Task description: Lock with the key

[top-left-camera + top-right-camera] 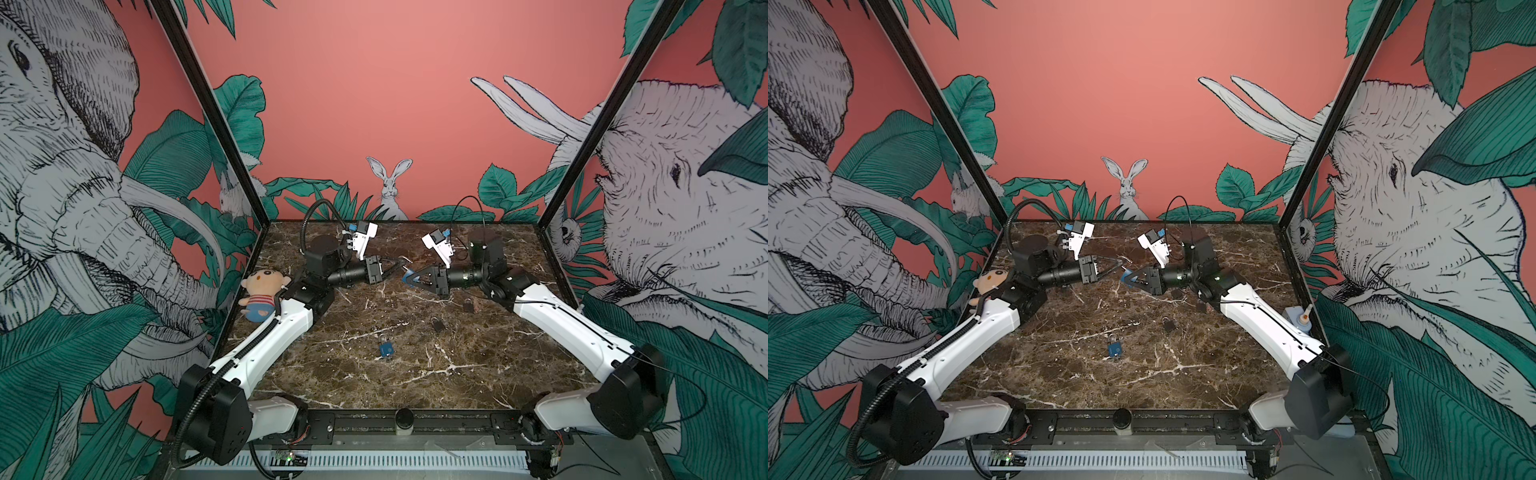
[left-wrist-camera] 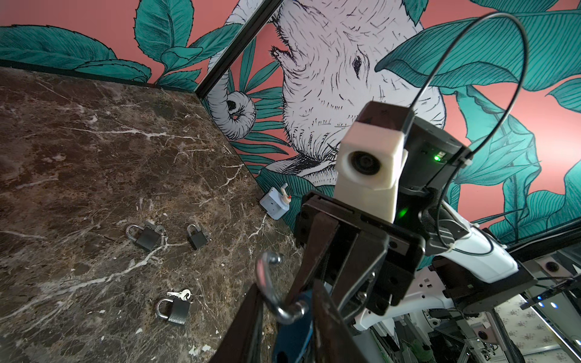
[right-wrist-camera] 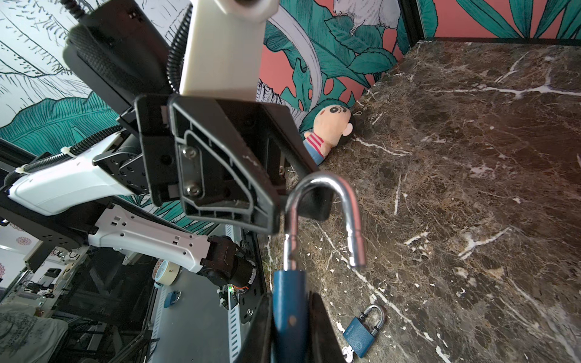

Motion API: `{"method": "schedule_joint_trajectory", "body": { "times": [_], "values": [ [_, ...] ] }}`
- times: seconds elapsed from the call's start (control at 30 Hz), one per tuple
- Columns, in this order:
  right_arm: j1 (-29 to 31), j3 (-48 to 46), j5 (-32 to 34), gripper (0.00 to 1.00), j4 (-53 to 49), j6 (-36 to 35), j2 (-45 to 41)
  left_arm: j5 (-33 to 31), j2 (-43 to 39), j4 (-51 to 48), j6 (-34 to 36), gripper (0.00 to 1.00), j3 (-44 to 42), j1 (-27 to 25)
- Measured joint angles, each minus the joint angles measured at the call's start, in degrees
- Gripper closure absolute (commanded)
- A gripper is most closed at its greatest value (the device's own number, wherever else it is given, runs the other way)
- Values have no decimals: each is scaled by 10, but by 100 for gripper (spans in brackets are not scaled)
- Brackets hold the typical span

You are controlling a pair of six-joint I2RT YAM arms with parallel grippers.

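Above the middle of the marble table (image 1: 415, 374), my right gripper (image 1: 405, 279) (image 3: 289, 309) is shut on the body of a blue padlock (image 3: 289, 314). Its silver shackle (image 3: 323, 188) stands open, free end swung out. My left gripper (image 1: 405, 262) (image 2: 283, 301) faces it from the left and is part open around the shackle's bend (image 2: 267, 283). No key shows in the held padlock. A small key (image 3: 345, 350) sticks out of a second blue padlock (image 1: 385, 349) (image 3: 361, 333) lying nearer the front. Another key (image 2: 179, 294) lies by a black padlock (image 2: 176, 309).
Two more black padlocks (image 2: 144, 235) (image 2: 198, 235) lie on the right under the right arm. A plush doll (image 1: 262, 291) leans at the left wall. A small pale box with a nozzle (image 1: 1298, 318) sits at the right wall.
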Motion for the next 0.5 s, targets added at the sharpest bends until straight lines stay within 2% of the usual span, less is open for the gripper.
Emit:
{"method": "schedule_joint_trajectory", "body": {
  "times": [0.5],
  "values": [
    [5, 0, 0, 100, -18, -13, 1, 7, 17, 13, -5, 74, 28, 0]
  ]
}}
